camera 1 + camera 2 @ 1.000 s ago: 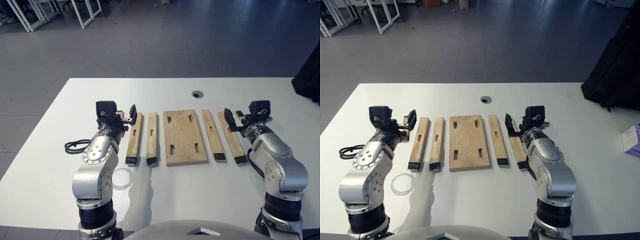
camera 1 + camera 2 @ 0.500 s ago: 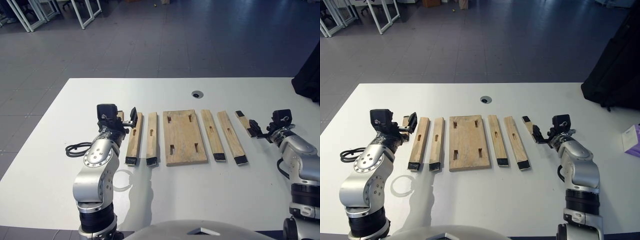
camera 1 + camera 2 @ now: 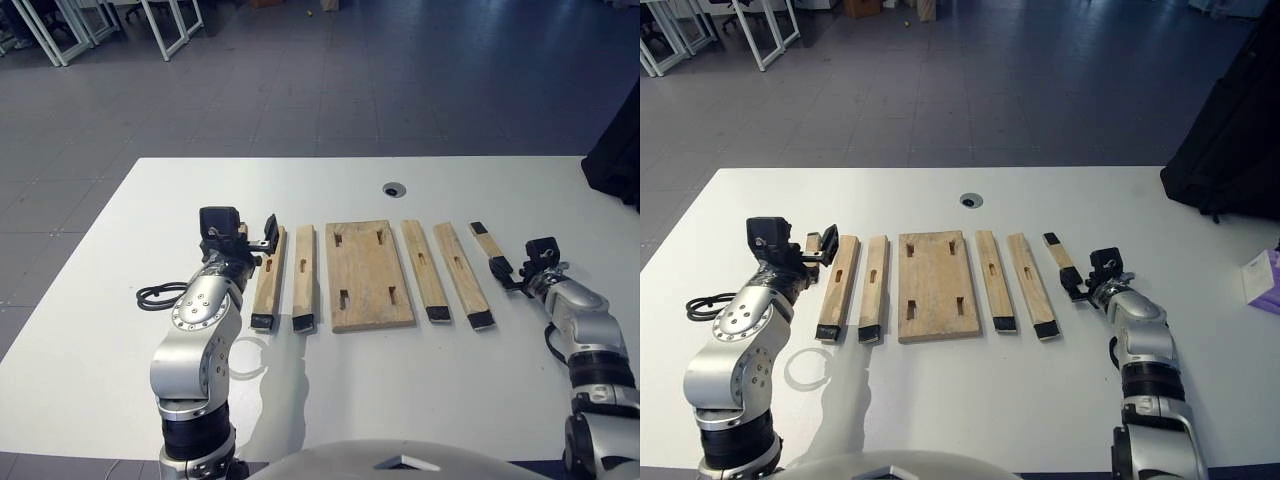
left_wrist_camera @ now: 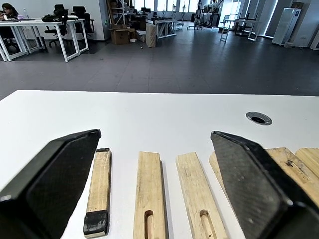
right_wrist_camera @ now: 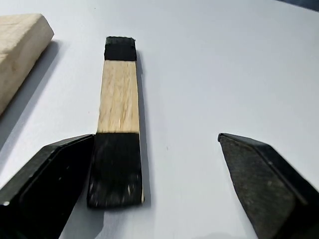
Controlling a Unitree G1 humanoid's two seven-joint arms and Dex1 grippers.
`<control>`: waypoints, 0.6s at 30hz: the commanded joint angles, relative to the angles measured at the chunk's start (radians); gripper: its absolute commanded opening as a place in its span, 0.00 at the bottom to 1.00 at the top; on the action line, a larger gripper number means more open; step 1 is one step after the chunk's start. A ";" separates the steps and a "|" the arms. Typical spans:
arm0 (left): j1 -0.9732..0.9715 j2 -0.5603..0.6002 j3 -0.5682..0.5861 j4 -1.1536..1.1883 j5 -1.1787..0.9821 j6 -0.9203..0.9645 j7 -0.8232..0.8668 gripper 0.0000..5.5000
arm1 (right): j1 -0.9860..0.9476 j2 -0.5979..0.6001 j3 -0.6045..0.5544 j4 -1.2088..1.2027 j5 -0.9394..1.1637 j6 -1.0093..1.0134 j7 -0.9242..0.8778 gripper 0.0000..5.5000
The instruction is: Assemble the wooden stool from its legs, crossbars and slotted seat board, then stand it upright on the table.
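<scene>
The slotted seat board (image 3: 370, 275) lies flat mid-table. Two wooden legs (image 3: 268, 277) (image 3: 305, 277) lie to its left, and two more (image 3: 425, 270) (image 3: 463, 275) to its right. A short crossbar (image 4: 98, 191) with a black end lies left of the left legs. My left gripper (image 4: 159, 194) hovers open over it and the nearest leg, holding nothing. At the far right lies another black-tipped crossbar (image 5: 118, 124). My right gripper (image 3: 1077, 287) is open at its near end. That black end lies between the fingers, close beside one finger (image 5: 45, 184).
A black cable (image 3: 160, 293) and a white ring (image 3: 240, 358) lie near the left arm. A cable hole (image 3: 395, 188) sits behind the board. A black bag (image 3: 1230, 130) and a purple-white box (image 3: 1265, 280) are at the right edge.
My right arm swung from above the right legs out to the right. It then came in low to the near end of the right crossbar. The left gripper barely shifted.
</scene>
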 commanded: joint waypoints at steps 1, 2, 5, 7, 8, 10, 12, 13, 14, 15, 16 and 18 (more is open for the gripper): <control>-0.023 0.007 -0.002 0.008 0.002 0.007 0.003 0.74 | 0.003 0.016 0.059 0.082 -0.029 -0.014 0.047 0.79; -0.025 0.007 -0.002 0.008 0.002 0.008 0.003 0.74 | 0.008 0.016 0.066 0.088 -0.026 -0.014 0.062 0.75; -0.026 0.006 -0.001 0.006 0.002 0.008 0.004 0.74 | 0.026 0.012 0.080 0.124 -0.011 0.004 0.113 0.63; -0.026 0.006 0.000 0.004 0.001 0.008 0.005 0.74 | 0.035 0.013 0.076 0.159 -0.007 0.006 0.125 0.55; -0.026 0.006 0.001 0.004 0.001 0.008 0.005 0.74 | 0.035 0.018 0.059 0.185 0.004 0.009 0.125 0.51; -0.028 0.009 0.002 0.006 0.002 0.006 0.003 0.74 | 0.037 0.024 0.037 0.234 0.025 0.008 0.119 0.43; -0.032 0.011 0.002 0.011 0.003 0.005 0.002 0.74 | 0.046 0.025 0.031 0.259 0.032 -0.004 0.111 0.36; -0.034 0.013 0.003 0.014 0.004 0.005 0.003 0.74 | 0.048 0.028 0.033 0.268 0.031 -0.014 0.105 0.32; -0.037 0.014 0.004 0.018 0.006 0.005 0.005 0.74 | 0.047 0.032 0.035 0.270 0.031 -0.019 0.101 0.29; -0.039 0.015 0.007 0.019 0.006 0.005 0.006 0.74 | 0.044 0.036 0.037 0.271 0.032 -0.024 0.096 0.27; -0.042 0.016 0.010 0.023 0.005 0.005 0.006 0.74 | 0.040 0.039 0.037 0.271 0.033 -0.027 0.092 0.23; -0.047 0.020 0.014 0.030 0.004 0.006 0.005 0.74 | 0.026 0.045 0.016 0.247 0.046 -0.043 0.060 0.23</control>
